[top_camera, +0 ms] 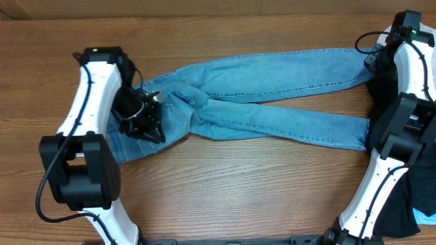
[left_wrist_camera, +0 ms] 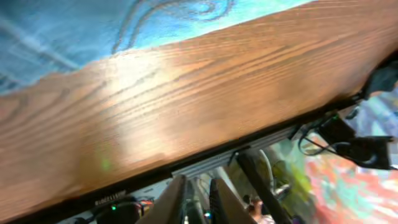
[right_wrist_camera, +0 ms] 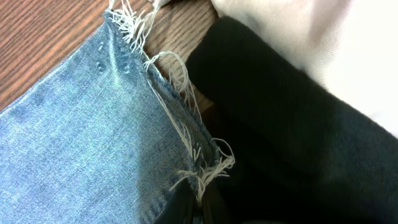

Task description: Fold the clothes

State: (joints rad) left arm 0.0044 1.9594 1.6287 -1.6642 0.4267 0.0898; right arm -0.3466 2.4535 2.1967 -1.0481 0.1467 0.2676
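The jeans are lying spread across the wooden counter, with the waist at the left arm's side and both legs stretching toward the right arm. The denim is bunching into folds at the crotch, and the two legs are spreading apart as they run toward the ankles. The left fingers are hovering over the waist end of the jeans. In the left wrist view they are standing close together with a narrow gap, pointing toward bare wood and the counter's front edge. From these views one cannot tell whether they are gripping any denim. The right fingers are sitting clenched on the frayed corner of the farther leg's hem, and loose white threads are curling around their tips. A black garment is lying just beside that hem and touching the edge of the denim. An off-white cloth is resting against the black garment on the side away from the jeans.
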